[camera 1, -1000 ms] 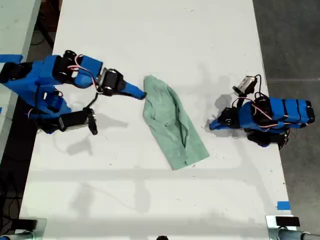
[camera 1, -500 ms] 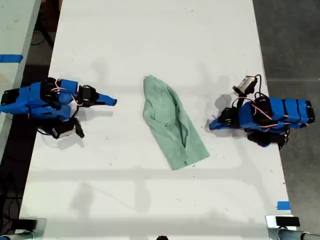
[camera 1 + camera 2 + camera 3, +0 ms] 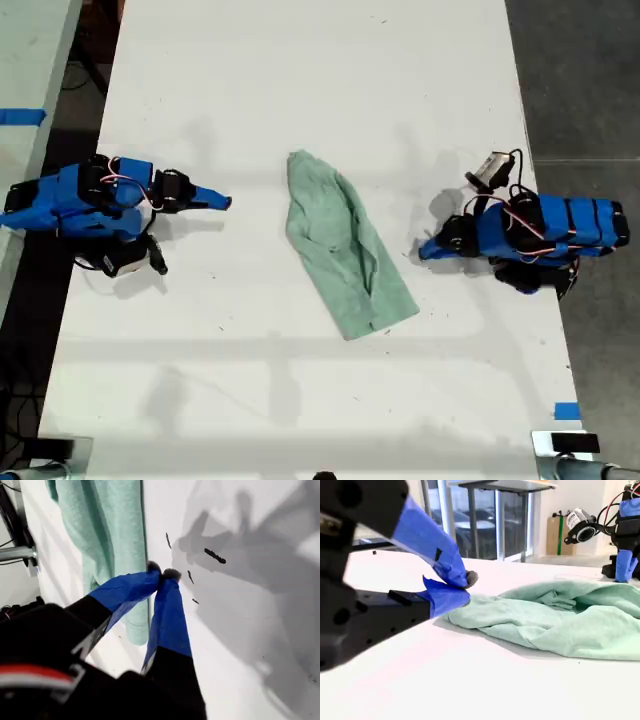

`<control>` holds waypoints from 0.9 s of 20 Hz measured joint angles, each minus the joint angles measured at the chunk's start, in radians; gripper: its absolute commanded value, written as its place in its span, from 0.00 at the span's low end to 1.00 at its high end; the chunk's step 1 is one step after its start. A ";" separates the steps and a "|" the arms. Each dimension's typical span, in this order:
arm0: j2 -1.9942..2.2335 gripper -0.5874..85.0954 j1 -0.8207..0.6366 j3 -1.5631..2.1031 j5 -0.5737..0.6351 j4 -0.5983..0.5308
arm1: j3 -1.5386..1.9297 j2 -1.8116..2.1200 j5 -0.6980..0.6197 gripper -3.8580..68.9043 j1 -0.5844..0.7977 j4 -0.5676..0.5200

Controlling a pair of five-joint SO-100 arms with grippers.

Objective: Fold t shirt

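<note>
A white table [image 3: 300,80] stands on dark floor [image 3: 580,80], blue tape [image 3: 566,411] near its edge

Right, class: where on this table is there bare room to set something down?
Bare table spans the exterior view's top, above the t shirt, and its bottom, below it. The middle band is crowded: my second gripper and my first gripper flank the t shirt, leaving narrow strips.
</note>
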 measured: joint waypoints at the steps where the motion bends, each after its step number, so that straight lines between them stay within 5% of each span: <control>1: 0.000 0.01 -0.003 0.000 0.000 0.003 | 0.000 0.000 0.000 0.08 0.000 0.000; 3: 0.000 0.07 -0.011 0.000 0.000 0.006 | 0.000 0.000 0.000 0.08 0.000 0.000; 4: 0.000 0.01 -0.011 0.000 0.000 0.006 | 0.000 0.000 0.000 0.08 0.000 0.000; 18: 0.003 0.01 -0.011 -0.017 0.000 0.061 | 0.000 0.000 0.000 0.08 0.000 0.000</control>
